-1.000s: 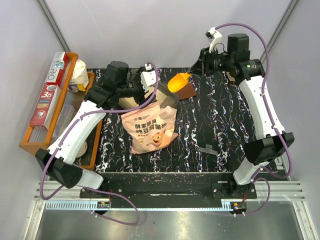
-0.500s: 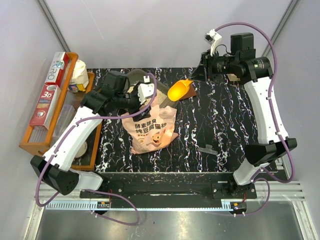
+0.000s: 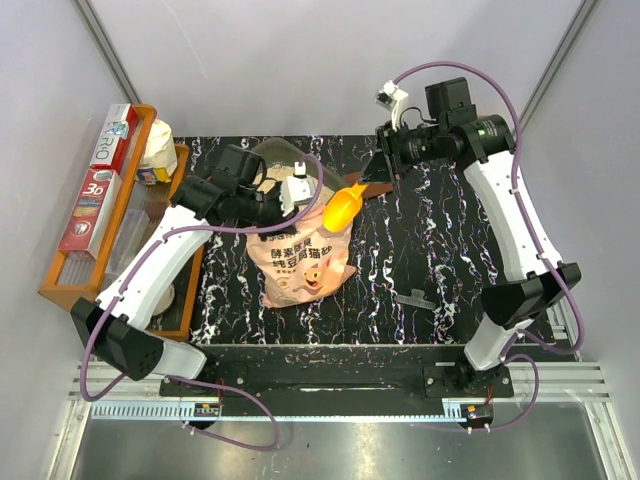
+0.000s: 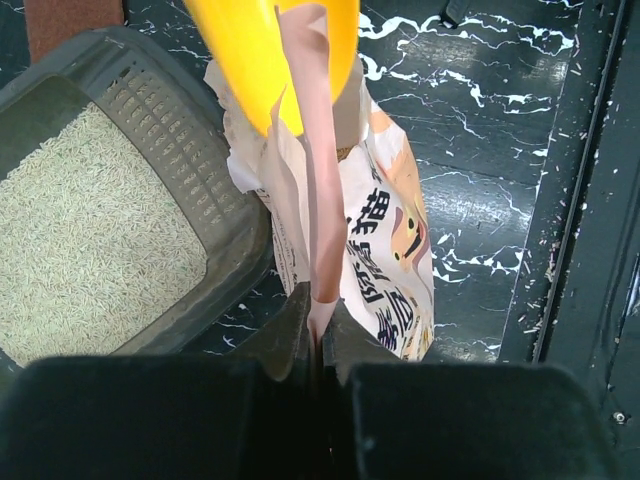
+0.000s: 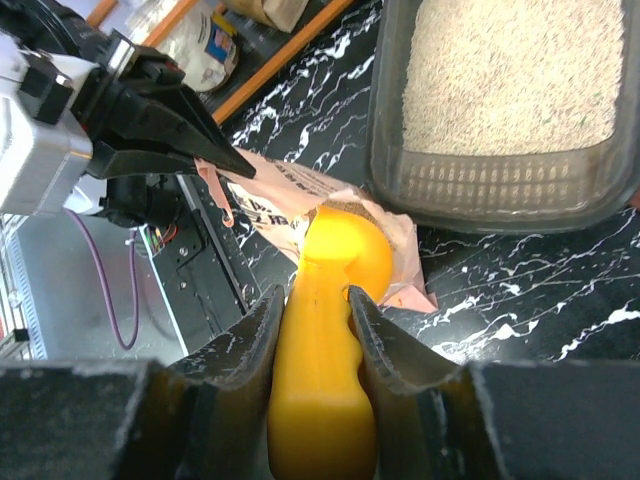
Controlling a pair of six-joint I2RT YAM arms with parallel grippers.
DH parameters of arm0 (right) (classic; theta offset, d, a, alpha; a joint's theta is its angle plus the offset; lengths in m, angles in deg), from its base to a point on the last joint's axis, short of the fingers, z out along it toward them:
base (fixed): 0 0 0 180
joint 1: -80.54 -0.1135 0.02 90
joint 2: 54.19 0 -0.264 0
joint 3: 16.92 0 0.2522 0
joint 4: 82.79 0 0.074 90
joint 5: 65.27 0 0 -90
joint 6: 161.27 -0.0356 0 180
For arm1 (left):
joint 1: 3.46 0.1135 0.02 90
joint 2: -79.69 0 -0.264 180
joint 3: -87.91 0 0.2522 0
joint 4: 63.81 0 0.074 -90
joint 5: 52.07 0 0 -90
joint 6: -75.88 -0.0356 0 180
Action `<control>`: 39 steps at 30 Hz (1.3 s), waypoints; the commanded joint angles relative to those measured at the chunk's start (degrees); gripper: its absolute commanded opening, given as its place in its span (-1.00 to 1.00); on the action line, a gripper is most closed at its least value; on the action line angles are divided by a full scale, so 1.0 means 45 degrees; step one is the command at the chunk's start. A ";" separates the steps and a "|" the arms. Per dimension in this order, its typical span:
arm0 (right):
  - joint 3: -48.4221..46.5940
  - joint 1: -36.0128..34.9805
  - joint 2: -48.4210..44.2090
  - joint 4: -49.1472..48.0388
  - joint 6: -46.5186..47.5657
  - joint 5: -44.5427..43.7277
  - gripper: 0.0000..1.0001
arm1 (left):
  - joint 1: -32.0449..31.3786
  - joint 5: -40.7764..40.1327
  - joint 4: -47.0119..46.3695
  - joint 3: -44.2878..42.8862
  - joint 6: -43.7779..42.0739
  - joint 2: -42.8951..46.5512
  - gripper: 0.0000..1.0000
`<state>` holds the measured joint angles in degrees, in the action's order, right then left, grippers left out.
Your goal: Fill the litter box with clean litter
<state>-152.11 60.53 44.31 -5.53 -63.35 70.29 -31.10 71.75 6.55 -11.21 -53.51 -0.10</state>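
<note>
Yellow scoop (image 3: 342, 206), top view: your right gripper (image 3: 374, 180) is clamped on its handle, bowl over the bag's (image 3: 300, 262) mouth.
Left gripper (image 3: 298, 195), top view: you have it pinching the bag's top edge; the box (image 3: 272, 157) lies just behind, partly under that arm.
Bag, left wrist: jaws closed on its pink top edge; box with litter (image 4: 80, 250) sits left, just beside the bag; bare table (image 4: 480, 150) right.
Handle, right wrist: fingers (image 5: 247, 350) squeeze it; box lies beyond the bag.

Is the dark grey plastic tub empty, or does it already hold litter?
Partly filled: beige granules cover the floor of the dark grey plastic tub, while its ribbed inner wall shows bare above them.
</note>
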 commanded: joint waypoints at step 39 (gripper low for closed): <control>0.5907 -0.4303 -0.0541 -0.3272 -0.5393 -1.1356 -1.00 | -0.0108 -0.0368 -0.7792 0.3871 0.6548 0.4311 -1.00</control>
<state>-130.78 40.64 44.70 -16.89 -86.19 25.57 -31.38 66.94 -16.07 6.52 -28.47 13.43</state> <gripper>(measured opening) 0.338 0.050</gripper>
